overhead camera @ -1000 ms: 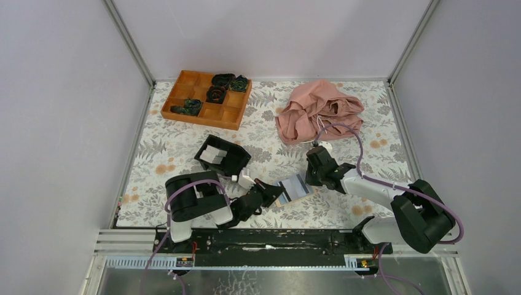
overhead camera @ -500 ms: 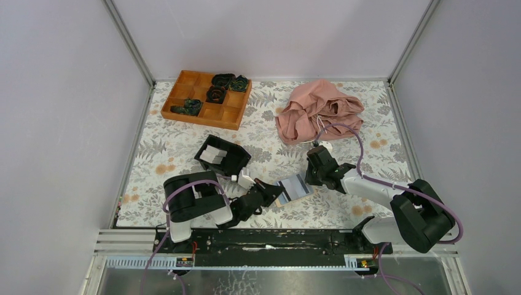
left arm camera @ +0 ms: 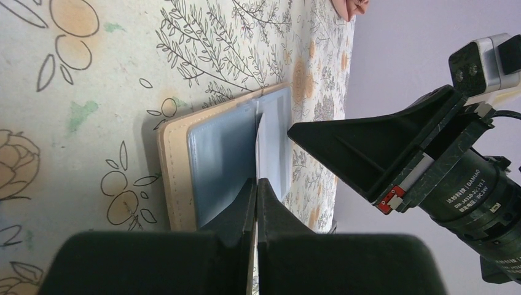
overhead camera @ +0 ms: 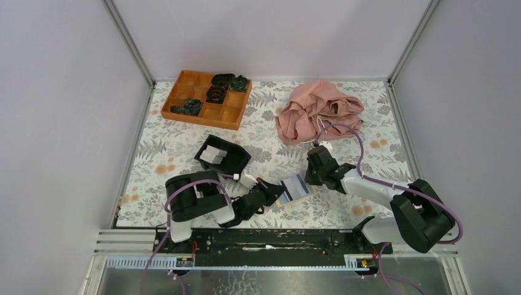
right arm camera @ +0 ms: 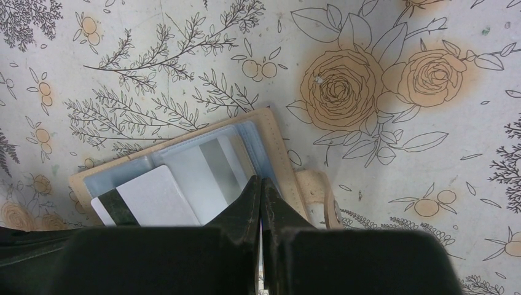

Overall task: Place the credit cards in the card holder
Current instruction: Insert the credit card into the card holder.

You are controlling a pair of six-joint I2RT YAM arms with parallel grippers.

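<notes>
Jaws of the left gripper (left arm camera: 256, 187) are clamping tight on a card (left arm camera: 258, 147), with no gap showing beyond the card's own thickness. The gripper is lying turned on its side at the holder's (left arm camera: 215, 160) left edge, and the card is reaching out from it over the holder's open face. Seen from the right wrist, the card is lying flat and slightly askew over the holder's left half, white with a dark stripe along one end. Whether its leading edge is sitting inside a pocket or only on top is not clear.

The right gripper (right arm camera: 261, 187) is fully closed and holding nothing. Its joined tips are pointing down at the holder's right half, near the tan border. They appear to be pressing on it, though contact is not certain.

The holder is lying open and flat on the mat (overhead camera: 172, 147), between the two grippers. Up and to the left of the holder a black box (overhead camera: 230, 161) is sitting with more cards (overhead camera: 214, 153) inside. Farther in the same direction is a tray (overhead camera: 184, 92), and well beyond the holder's far side a heap of cloth (overhead camera: 318, 110) is lying.

Against the frame a second earlier, almost nothing is differing. Both grippers are staying shut, the holder is keeping its place, and the left gripper is sitting only a shade closer to the holder.
</notes>
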